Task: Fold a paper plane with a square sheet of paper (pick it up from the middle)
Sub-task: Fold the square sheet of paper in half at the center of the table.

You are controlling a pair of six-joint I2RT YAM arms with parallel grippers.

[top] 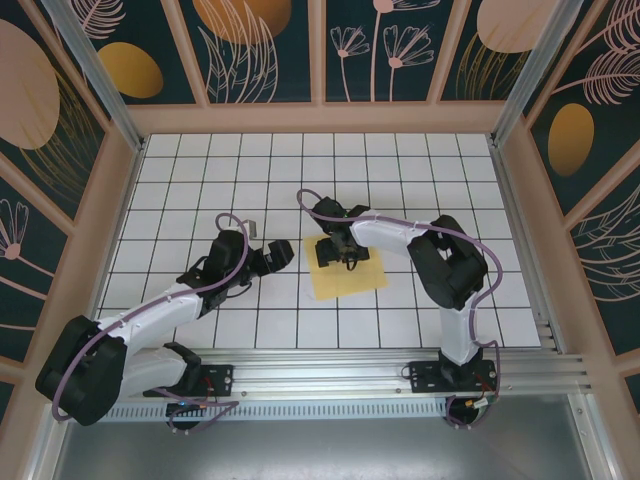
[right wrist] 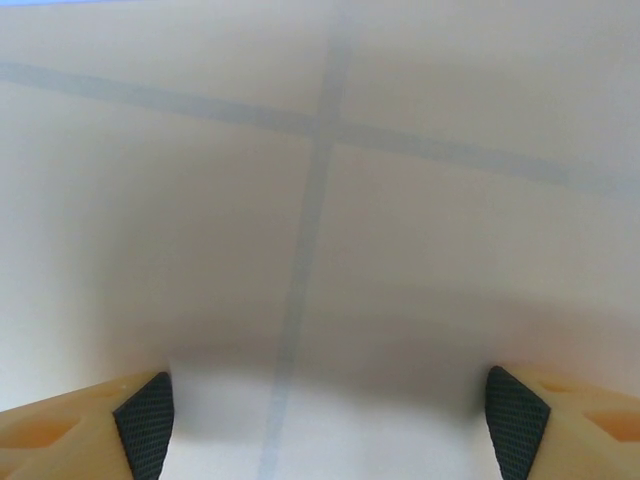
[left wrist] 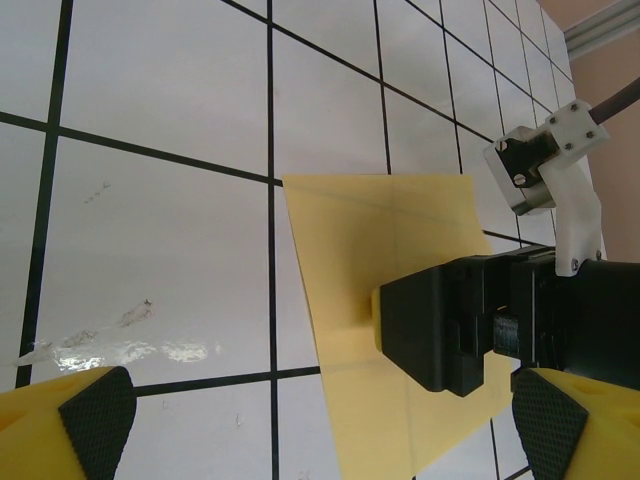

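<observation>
The square sheet of paper lies flat on the white grid table, yellow with faint creases. The paper plane is out of view. My right gripper points down onto the sheet's middle. In the left wrist view its black body and yellow tip rest on the sheet. In the right wrist view its fingers stand wide apart, open, over a pale blurred surface with faint grid lines. My left gripper is open just left of the sheet, its fingertips apart over bare table.
Wooden walls with patterned panels enclose the table on three sides. An aluminium rail runs along the near edge. Open grid tiles stretch behind both grippers. A white bracket of the right arm hangs above the sheet's far corner.
</observation>
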